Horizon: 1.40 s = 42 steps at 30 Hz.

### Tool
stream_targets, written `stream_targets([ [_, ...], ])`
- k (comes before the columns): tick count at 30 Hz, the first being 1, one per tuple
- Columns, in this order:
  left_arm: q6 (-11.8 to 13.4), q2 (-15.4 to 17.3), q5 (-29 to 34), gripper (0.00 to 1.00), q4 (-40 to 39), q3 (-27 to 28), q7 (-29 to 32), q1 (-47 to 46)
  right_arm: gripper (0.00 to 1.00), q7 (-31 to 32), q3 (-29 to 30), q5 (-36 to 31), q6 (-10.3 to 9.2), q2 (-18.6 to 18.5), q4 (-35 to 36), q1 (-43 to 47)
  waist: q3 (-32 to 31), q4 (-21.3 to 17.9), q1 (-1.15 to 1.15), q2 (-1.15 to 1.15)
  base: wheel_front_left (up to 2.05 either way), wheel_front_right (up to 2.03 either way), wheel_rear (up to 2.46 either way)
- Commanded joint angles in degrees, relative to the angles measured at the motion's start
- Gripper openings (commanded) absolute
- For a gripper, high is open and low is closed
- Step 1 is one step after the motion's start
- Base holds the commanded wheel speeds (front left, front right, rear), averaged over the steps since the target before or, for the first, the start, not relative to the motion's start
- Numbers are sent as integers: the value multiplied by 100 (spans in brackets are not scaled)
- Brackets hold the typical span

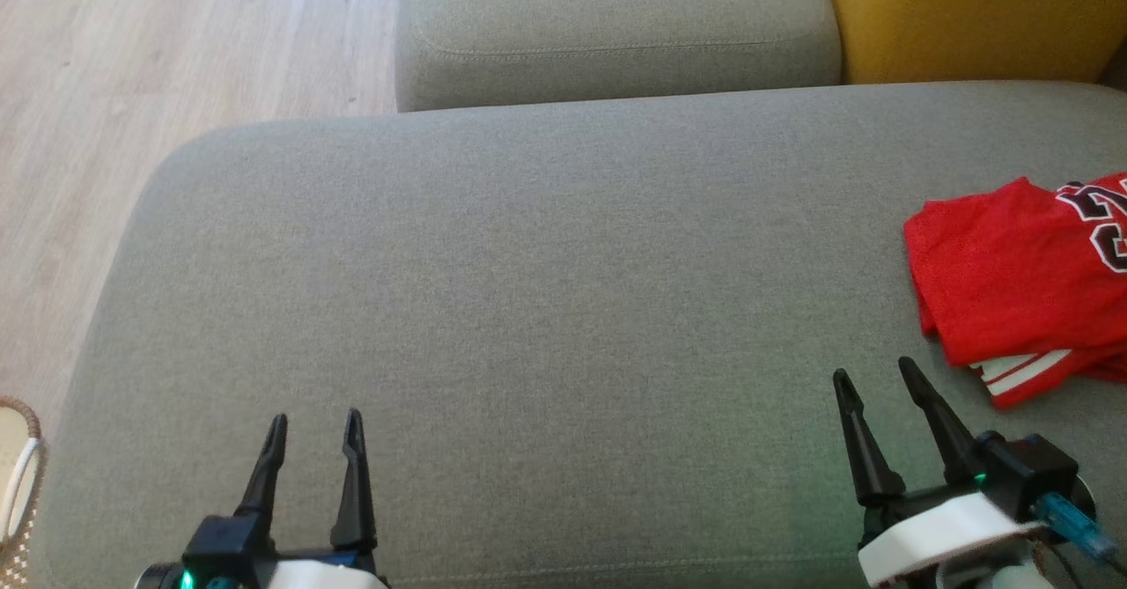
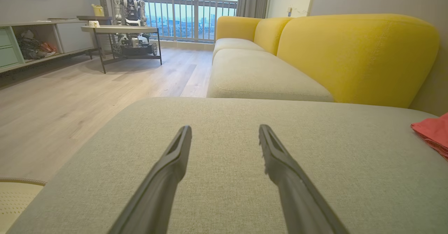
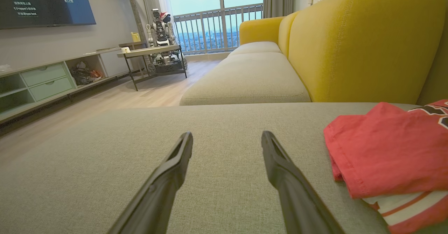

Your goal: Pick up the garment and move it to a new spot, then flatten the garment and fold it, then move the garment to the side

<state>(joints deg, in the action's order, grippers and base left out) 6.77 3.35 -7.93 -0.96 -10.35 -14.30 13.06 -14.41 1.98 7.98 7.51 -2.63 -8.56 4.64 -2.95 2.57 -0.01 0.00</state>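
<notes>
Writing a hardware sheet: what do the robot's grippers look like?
Left gripper and right gripper: two long tapering black fingers on a black block with a green light, white wrist behind. A blue plug sits on the right wrist.

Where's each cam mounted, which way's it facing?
Head: on the head, looking down at grey cushion; left gripper, right gripper at bottom, jaws open.
Left wrist: low over the cushion, facing across it toward the balcony; own jaws.
Right wrist: same heading, nearer the red garment; own jaws.
Shared: all three catch the garment; both wrists, yellow backrest.
</notes>
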Motion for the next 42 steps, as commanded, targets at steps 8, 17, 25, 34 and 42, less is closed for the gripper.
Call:
stream_targets([
  [8,-140,-46,-63,100,-129,163,-70,-180,100,-59,-138,70,-2,-25,215,-112,-21,23,1,0,0,0,0],
  [17,-156,18,-412,0,346,18,67,30,0,94,-16,365,0,16,-311,30,-7,9,1,0,0,0,0],
  [25,-249,52,-990,0,445,82,166,-110,0,226,14,903,0,12,-326,-42,14,-8,1,0,0,0,0],
  [34,-352,82,-1632,0,556,157,280,-266,0,375,49,1508,0,7,-345,-126,38,-28,1,0,0,0,0],
  [42,-438,104,-2198,0,643,230,385,-399,0,507,80,2046,0,4,-361,-201,59,-46,1,0,0,0,0],
])
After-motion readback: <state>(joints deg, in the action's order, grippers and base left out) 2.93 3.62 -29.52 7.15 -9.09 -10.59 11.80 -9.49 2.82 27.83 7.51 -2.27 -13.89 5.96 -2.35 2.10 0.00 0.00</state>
